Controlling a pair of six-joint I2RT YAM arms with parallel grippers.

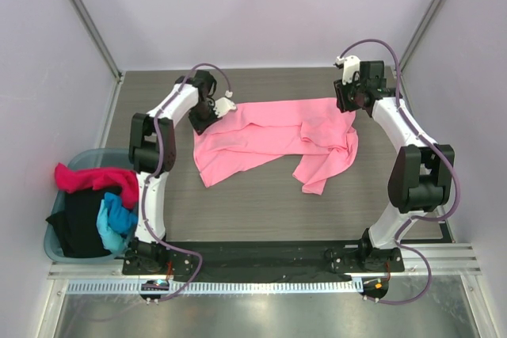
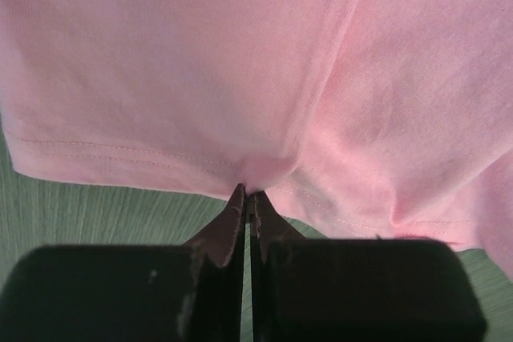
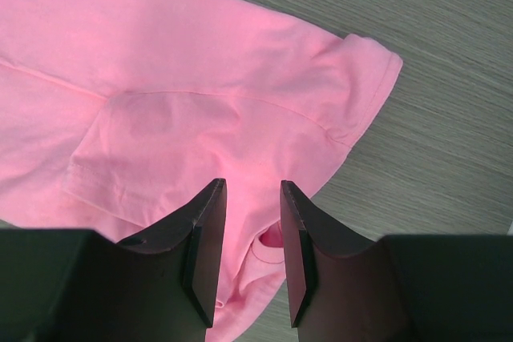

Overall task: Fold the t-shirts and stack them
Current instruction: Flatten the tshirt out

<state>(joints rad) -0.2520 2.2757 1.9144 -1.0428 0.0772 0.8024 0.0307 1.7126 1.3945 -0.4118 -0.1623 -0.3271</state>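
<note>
The light pink t-shirt [image 1: 269, 140] lies rumpled across the middle of the table. My left gripper [image 1: 212, 110] is at its far left corner, shut on the hem, which bunches at the fingertips [image 2: 240, 198] in the left wrist view [image 2: 240, 78]. My right gripper [image 1: 348, 100] is over the shirt's far right corner, open, with pink cloth [image 3: 200, 118] between and below its fingers [image 3: 210, 230]. A sleeve [image 3: 353, 86] lies just ahead of it. Magenta [image 1: 89, 177], black [image 1: 79, 223] and bright blue [image 1: 117, 219] t-shirts are piled in the basket at left.
A teal plastic basket [image 1: 55, 237] stands at the table's left edge beside my left arm. The dark wood-grain table [image 1: 261, 207] shows bare in front of the shirt. Pale walls close in the back and sides.
</note>
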